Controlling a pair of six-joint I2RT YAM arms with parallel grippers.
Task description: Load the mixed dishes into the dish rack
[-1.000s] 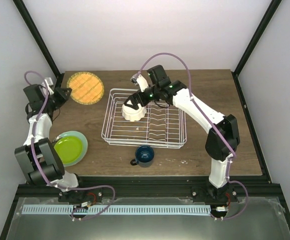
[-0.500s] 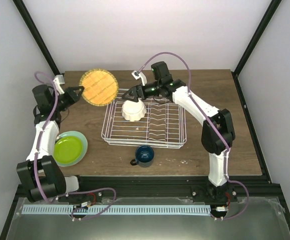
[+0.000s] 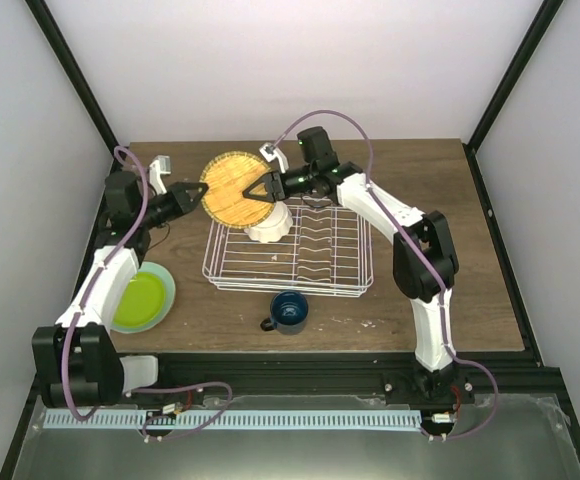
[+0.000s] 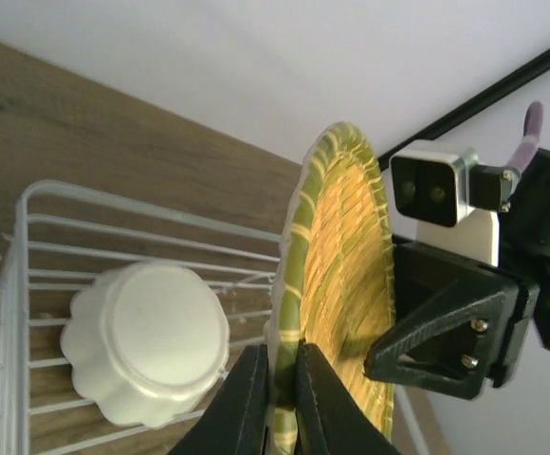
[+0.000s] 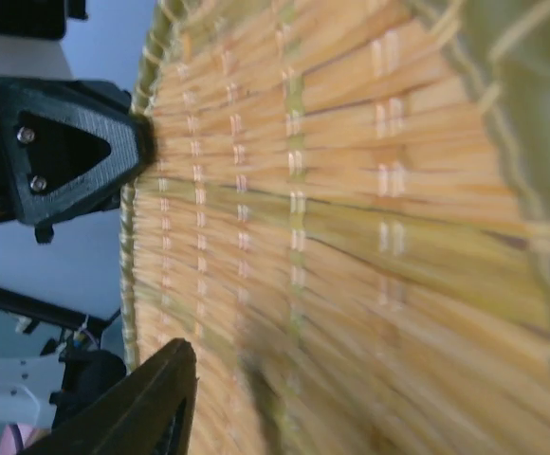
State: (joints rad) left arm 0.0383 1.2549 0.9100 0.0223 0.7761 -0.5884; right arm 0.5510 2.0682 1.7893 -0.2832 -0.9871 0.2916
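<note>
My left gripper (image 3: 192, 192) (image 4: 282, 355) is shut on the green rim of a woven yellow plate (image 3: 227, 187) (image 4: 346, 284), held roughly flat in the air above the back left corner of the dish rack (image 3: 350, 272) (image 4: 28, 246). My right gripper (image 3: 261, 189) is at the plate's opposite edge. One of its fingers (image 5: 152, 398) (image 4: 436, 327) lies against the woven face and the other is hidden. A cream scalloped bowl (image 3: 270, 224) (image 4: 147, 336) lies upside down in the rack. The dark blue mug (image 3: 289, 311) stands in front of the rack.
A lime-green dish (image 3: 135, 300) rests on a mint-green plate (image 3: 168, 287) at the table's left front, below my left arm. The right arm reaches over the rack's back edge. Black frame posts stand at both back corners.
My left gripper carried the woven plate rightward from the back left of the table to above the rack. The right gripper left the bowl, moved to the plate's edge and narrowed its jaws.
</note>
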